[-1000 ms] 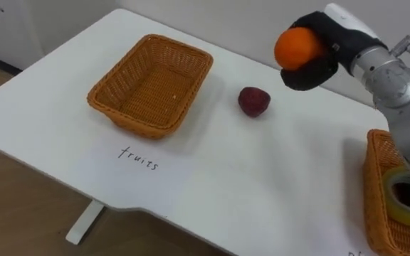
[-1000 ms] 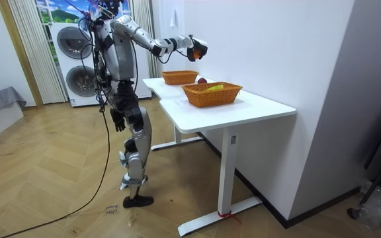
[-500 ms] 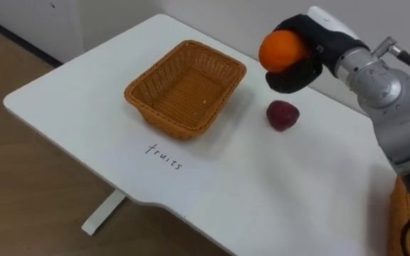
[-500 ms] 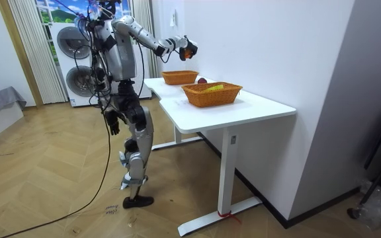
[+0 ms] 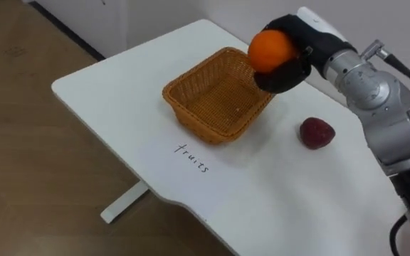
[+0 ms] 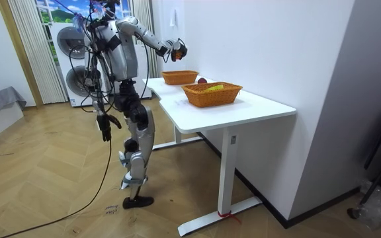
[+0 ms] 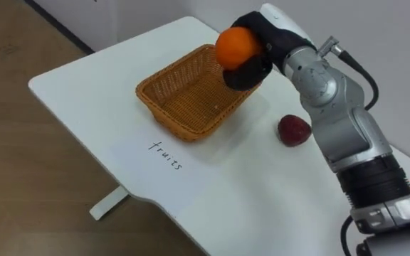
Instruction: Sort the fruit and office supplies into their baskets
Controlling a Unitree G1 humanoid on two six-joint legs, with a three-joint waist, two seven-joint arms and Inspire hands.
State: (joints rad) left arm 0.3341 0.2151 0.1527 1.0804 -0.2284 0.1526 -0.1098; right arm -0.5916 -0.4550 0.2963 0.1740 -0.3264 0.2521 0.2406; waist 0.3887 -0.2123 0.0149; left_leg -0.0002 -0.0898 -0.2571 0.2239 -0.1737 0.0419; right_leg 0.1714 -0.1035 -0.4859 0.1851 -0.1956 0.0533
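Orange, smooth-skinned and round, the citrus fruit point(image 5: 270, 51) sits gripped in the curled black right hand point(image 5: 285, 77) above the far rim of the empty rectangular woven wicker basket point(image 5: 191, 117), not yet released, while the knobbly dark red fruit point(image 5: 317, 133) waits on the smooth white table point(image 5: 105, 85) and the left hand point(image 6: 105, 124) hangs at the robot's side.

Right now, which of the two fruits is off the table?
The orange, gripped in the right hand above the fruit basket's far rim. The dark red fruit lies on the table to the basket's right, untouched.
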